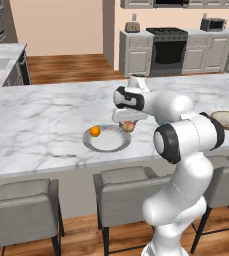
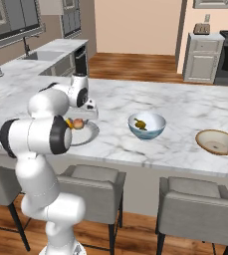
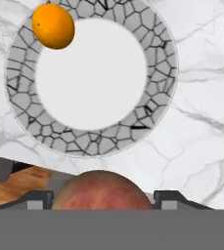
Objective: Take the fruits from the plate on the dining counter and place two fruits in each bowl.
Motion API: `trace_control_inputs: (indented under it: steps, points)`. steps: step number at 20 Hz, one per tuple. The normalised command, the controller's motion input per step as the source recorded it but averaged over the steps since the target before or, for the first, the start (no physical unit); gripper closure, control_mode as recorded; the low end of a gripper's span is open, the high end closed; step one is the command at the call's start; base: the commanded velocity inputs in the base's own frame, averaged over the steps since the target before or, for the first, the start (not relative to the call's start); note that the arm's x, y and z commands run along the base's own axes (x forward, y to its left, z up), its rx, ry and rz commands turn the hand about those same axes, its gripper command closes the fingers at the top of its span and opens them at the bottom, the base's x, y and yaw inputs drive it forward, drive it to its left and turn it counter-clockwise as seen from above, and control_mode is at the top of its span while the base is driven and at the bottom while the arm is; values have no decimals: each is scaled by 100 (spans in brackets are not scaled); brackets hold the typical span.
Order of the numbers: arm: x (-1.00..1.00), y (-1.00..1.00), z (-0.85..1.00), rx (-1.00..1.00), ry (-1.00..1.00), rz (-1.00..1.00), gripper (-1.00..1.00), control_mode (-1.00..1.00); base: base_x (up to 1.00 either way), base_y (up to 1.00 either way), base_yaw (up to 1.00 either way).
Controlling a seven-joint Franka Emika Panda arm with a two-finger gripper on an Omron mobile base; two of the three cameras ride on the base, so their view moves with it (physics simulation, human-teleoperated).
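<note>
Clamped between the two dark fingertips of the gripper (image 3: pixel 102 197): the pinkish-red peach (image 3: pixel 101 190), raised just above the near rim of the plate (image 3: pixel 20 105). Looked round, smooth and probably soft, so best held across the widest part, with gentle pressure. Further left, on the plate's rim: the orange (image 3: pixel 53 26), firm and likely to roll. Right of the plate on the dining counter (image 2: pixel 185 107): the blue-white bowl (image 2: pixel 146 125), something yellow and brown inside. Further right: the tan bowl (image 2: pixel 218 142), seemingly without fruit.
</note>
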Motion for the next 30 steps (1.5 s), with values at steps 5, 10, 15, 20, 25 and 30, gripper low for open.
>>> trace_control_inputs:
  steps: [5,10,15,20,25,30]
  points:
    - [-26,-29,8,-7,-1,-10,100,-100,0,0,0]
    - [0,-13,1,-4,0,-8,100,100,0,-15,-5]
    - [0,0,0,0,0,0,100,100,-16,-79,-11]
    - [0,0,0,0,0,0,100,100,-26,-96,-11]
    - [0,0,0,0,0,0,100,100,-27,-94,-13]
    - [0,0,0,0,0,0,100,100,2,-77,-5]
